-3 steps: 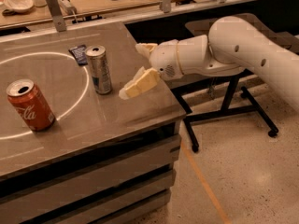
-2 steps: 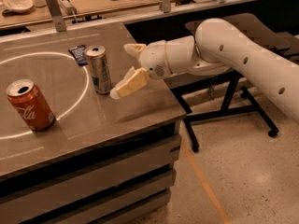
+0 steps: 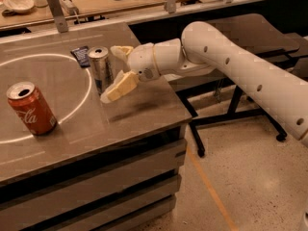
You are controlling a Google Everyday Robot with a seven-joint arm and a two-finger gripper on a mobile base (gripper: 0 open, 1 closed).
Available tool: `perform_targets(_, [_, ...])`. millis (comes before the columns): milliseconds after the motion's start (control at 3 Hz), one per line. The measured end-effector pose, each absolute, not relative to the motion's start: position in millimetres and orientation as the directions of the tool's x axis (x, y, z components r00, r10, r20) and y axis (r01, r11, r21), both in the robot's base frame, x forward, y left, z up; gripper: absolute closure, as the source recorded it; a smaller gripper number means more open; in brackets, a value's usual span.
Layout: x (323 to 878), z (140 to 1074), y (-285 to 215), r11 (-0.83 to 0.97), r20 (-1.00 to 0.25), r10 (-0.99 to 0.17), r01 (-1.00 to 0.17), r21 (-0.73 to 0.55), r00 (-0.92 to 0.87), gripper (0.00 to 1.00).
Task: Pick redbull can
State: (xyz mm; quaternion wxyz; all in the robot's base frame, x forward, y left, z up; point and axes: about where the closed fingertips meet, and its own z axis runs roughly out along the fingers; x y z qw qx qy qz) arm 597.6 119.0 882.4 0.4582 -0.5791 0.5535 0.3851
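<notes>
The redbull can [image 3: 100, 68] is a tall slim silver can with a silver top. It stands upright on the grey table [image 3: 144, 109], near the edge of a white circle. My gripper [image 3: 116, 72] reaches in from the right, just right of the can. It is open, with one cream finger [image 3: 121, 50] behind the can's right side and the other finger [image 3: 119, 86] in front of it. The can stands at the mouth of the gripper, touching or nearly touching the front finger.
A red Coca-Cola can [image 3: 32, 109] stands upright at the table's left. A small dark packet [image 3: 80, 55] lies just behind the redbull can. The table's front and right edges are close. A shelf with a bowl [image 3: 17, 4] runs behind.
My gripper and arm have moved left towards the redbull can, from clearly to its right to flanking its right side. The cans have not moved.
</notes>
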Motion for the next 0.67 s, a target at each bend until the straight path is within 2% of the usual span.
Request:
perform_targets(333, [601.4, 875.6, 133.0, 0.004, -0.960, -0.263, -0.995, -0.100, 0.095, 0.17])
perform_targets(667, [604.7, 873.6, 142.6, -0.024, -0.968, -0.228, -0.995, -0.099, 0.102, 0.39])
